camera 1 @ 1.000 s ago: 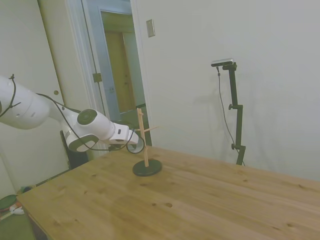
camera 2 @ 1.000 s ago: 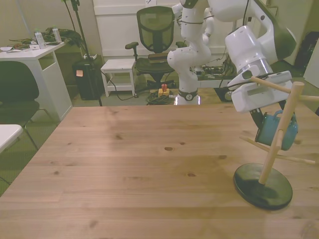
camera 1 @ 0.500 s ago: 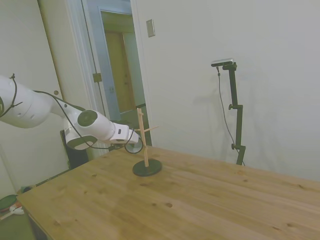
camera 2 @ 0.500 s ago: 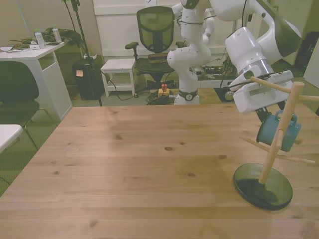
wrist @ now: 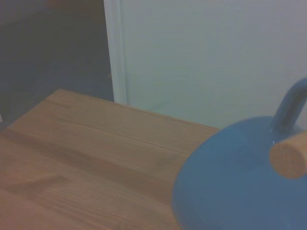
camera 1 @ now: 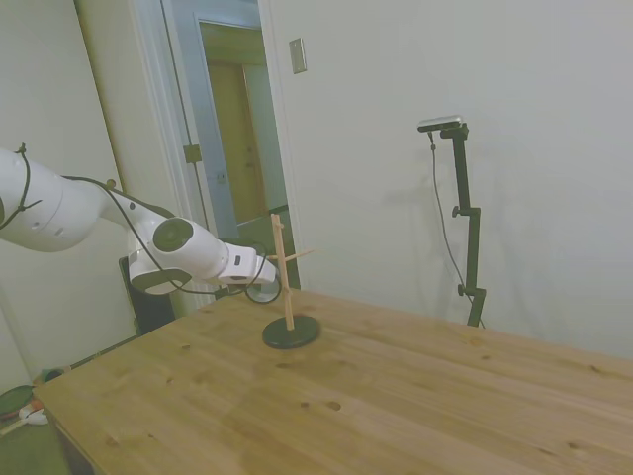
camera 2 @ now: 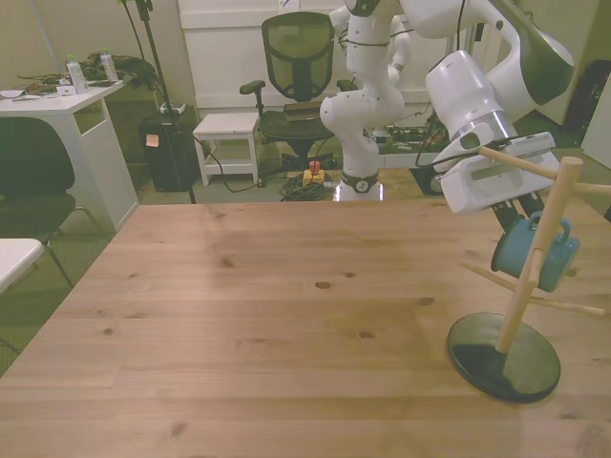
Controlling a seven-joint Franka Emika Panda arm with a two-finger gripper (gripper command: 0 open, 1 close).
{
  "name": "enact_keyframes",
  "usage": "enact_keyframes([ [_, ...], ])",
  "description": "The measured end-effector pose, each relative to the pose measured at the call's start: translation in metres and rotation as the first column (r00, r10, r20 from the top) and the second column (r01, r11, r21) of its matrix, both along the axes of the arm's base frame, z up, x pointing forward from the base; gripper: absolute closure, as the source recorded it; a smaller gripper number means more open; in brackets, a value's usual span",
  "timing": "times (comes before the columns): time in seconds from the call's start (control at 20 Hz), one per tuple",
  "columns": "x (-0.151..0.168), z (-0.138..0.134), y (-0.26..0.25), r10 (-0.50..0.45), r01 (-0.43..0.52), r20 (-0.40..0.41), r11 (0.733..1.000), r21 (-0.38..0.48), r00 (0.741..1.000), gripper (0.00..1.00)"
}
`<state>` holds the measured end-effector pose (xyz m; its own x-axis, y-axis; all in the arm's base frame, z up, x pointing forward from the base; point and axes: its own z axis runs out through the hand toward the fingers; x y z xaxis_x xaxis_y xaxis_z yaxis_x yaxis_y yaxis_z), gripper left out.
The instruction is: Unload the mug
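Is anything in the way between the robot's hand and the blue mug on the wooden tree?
Nothing visible stands between them. The gripper is already right up against the mug, which hangs by its handle on a peg of the wooden rack. The rack's pole crosses in front of the mug, and the gripper is closing.

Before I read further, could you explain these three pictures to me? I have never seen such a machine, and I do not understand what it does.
The white machine is a robot arm; its hand is a two-finger claw. One camera stands beside the wooden table, one faces the robot from across it, and one sits on the wrist, very close and blurred. On the table stands a wooden mug tree with a dark round base. A light-blue mug hangs on it by its handle; the wrist view shows a peg end through that handle. The claw is right behind the mug, but whether it grips cannot be seen.
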<state>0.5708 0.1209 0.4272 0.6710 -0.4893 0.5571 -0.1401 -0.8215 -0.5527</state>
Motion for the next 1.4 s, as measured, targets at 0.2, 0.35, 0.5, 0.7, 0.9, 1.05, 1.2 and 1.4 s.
enact_keyframes([
  [0.2,0.000,0.000,-0.001,0.004,-0.004,-0.002,1.000,0.000,1.000,1.00],
  [0.35,-0.001,0.002,0.000,0.014,-0.014,0.003,1.000,-0.003,1.000,1.00],
  [0.5,-0.002,0.004,0.000,0.023,-0.023,0.005,1.000,-0.005,1.000,1.00],
  [0.7,-0.005,0.003,-0.002,0.031,-0.030,0.003,0.999,-0.011,1.000,1.00],
  [0.9,-0.003,0.006,-0.008,0.050,-0.050,-0.002,0.999,-0.003,0.999,1.00],
  [1.05,-0.003,0.014,-0.014,0.052,-0.052,0.004,0.999,0.008,0.999,1.00],
  [1.2,-0.001,0.021,-0.019,0.052,-0.052,0.013,0.999,0.017,0.999,1.00],
  [1.4,0.001,0.024,-0.019,0.055,-0.055,0.017,0.998,0.019,0.998,1.00],
])
